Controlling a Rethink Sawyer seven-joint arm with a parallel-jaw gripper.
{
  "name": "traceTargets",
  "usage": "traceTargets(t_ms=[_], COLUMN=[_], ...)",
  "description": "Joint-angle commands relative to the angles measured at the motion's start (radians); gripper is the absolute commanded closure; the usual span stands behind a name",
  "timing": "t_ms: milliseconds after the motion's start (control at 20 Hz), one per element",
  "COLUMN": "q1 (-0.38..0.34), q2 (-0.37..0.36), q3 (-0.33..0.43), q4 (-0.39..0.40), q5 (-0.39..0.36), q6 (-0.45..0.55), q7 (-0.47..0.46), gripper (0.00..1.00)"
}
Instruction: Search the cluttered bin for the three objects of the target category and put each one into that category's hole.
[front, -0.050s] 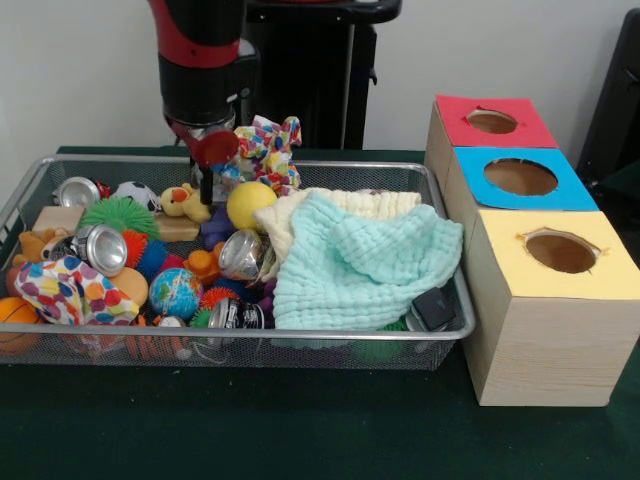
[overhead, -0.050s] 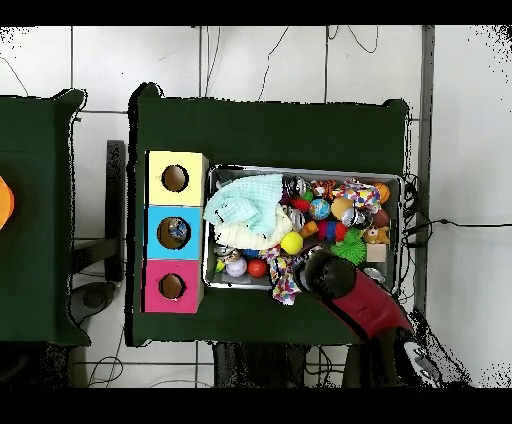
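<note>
Wire-mesh bin (front, -0.050s: 440, 335) still heaped: balls, metal cups, plush toys, mint cloth (front, -0.050s: 365, 265). Blue hole (overhead, -0.050s: 174, 233) shows one item inside; yellow hole (overhead, -0.050s: 175, 179) and red hole (overhead, -0.050s: 171, 286) look empty. Gripper (front, -0.050s: 205, 180) low over bin's far side; you cannot tell finger state. Judge task early, target category unclear

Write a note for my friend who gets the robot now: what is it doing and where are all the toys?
Gripper: low over the bin's back edge by the yellow duck; cannot tell if it holds anything.
Bin: full of balls, cans and plush toys, with a mint cloth and cream cloth on the box side.
Boxes: red hole and yellow hole look empty; something sits in the blue hole.
Left: keep searching, including under the cloths.
</note>
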Motion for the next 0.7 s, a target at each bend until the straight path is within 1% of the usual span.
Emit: traceTargets(t_ms=[50,200,550,700], q1=[0.01,0.013,0.041,0.058], q2=[-0.052,-0.064,-0.116,-0.138], q3=[0.011,0.005,-0.027,-0.036], q4=[-0.094,-0.122,-0.185,-0.194], q5=[-0.024,-0.037,-0.066,-0.072], q6=[0.154,0.189,0.33,0.378], q7=[0.078,0.064,0.051,0.069], gripper=[1.0,1.0,1.0,1.0])
